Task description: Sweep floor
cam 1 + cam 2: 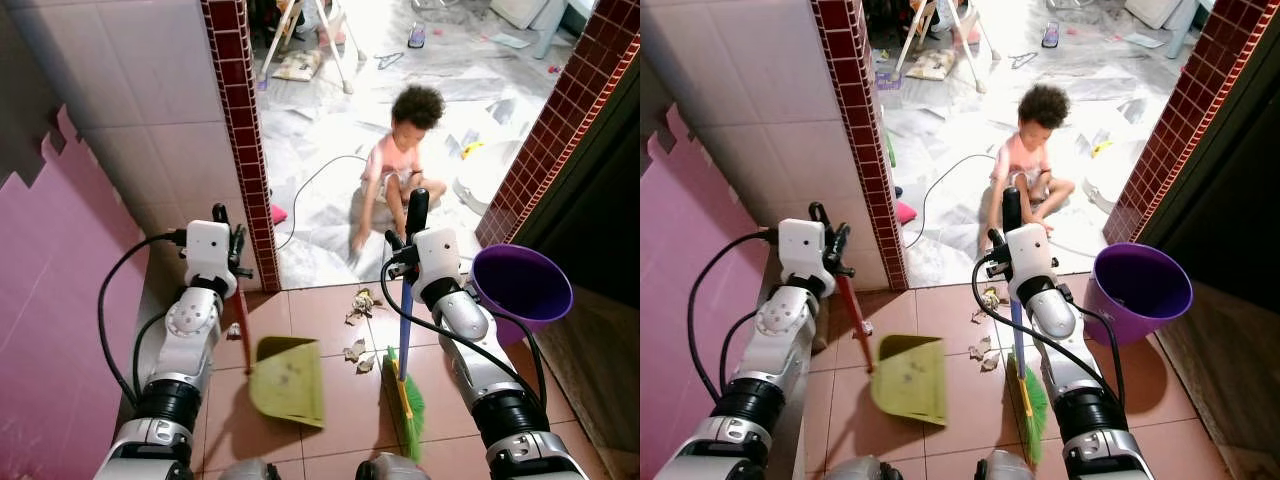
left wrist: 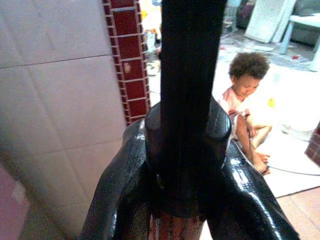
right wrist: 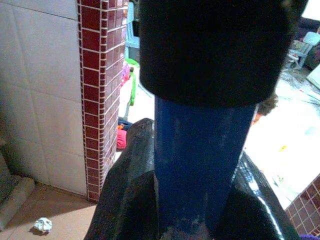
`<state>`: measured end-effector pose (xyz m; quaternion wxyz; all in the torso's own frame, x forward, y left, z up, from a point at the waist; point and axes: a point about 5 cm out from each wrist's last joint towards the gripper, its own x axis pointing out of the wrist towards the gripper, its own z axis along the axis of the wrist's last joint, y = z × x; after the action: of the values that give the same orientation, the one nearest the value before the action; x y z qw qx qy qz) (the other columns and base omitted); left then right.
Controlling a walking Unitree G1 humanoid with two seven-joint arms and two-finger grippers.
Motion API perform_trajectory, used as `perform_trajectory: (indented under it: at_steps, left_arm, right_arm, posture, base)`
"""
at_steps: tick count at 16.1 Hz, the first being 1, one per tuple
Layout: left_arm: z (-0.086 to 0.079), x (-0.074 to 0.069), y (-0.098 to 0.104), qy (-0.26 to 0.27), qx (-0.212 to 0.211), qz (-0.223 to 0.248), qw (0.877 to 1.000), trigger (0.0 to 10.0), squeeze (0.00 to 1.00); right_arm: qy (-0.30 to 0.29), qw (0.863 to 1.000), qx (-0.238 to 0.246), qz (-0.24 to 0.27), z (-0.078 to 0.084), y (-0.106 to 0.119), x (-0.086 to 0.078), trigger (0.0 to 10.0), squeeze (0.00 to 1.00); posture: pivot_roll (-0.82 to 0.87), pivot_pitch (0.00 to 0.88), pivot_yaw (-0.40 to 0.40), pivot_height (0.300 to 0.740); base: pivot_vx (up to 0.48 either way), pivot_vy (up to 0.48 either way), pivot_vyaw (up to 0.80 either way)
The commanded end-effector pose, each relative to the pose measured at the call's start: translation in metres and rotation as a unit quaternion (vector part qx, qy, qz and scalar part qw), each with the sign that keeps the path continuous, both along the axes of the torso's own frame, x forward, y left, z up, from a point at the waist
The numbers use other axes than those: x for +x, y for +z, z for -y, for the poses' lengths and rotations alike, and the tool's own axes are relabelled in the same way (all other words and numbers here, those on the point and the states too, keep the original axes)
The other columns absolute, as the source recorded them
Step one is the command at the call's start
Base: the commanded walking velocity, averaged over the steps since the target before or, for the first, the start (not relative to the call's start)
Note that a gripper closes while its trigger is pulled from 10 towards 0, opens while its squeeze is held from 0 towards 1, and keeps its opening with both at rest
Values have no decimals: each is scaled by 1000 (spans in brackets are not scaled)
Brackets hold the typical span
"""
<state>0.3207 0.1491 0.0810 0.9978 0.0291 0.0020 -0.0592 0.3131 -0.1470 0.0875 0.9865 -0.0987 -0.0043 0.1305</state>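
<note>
The right tool is clamping the upright broom; the left tool is gripping the dustpan. Debris is lying at the bristles' ten o'clock, between both.

Blue-handled green broom upright, green dustpan beside, scraps between

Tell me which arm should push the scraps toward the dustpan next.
Right. The right gripper holds the broom, whose bristles sit beside the scraps; the left gripper holds the dustpan.
</note>
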Motion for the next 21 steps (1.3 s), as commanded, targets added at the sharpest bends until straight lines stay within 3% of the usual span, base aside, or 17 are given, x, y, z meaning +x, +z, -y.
perform_trajectory:
  at_steps: [1, 21]
  left_arm:
    - [-2, 6, 15, 1, 5, 37, 999, 10000, 0]
    - [-1, 6, 11, 0, -4, 35, 999, 10000, 0]
  right_arm:
    - [0, 999, 1, 32, 0, 14, 3, 10000, 0]
    - [2, 999, -6, 39, 1, 17, 8, 10000, 0]
  posture:
    - [-116, 0, 46, 740]
    - [-122, 0, 33, 740]
  base:
    - [262, 0, 0]
    - [322, 0, 0]
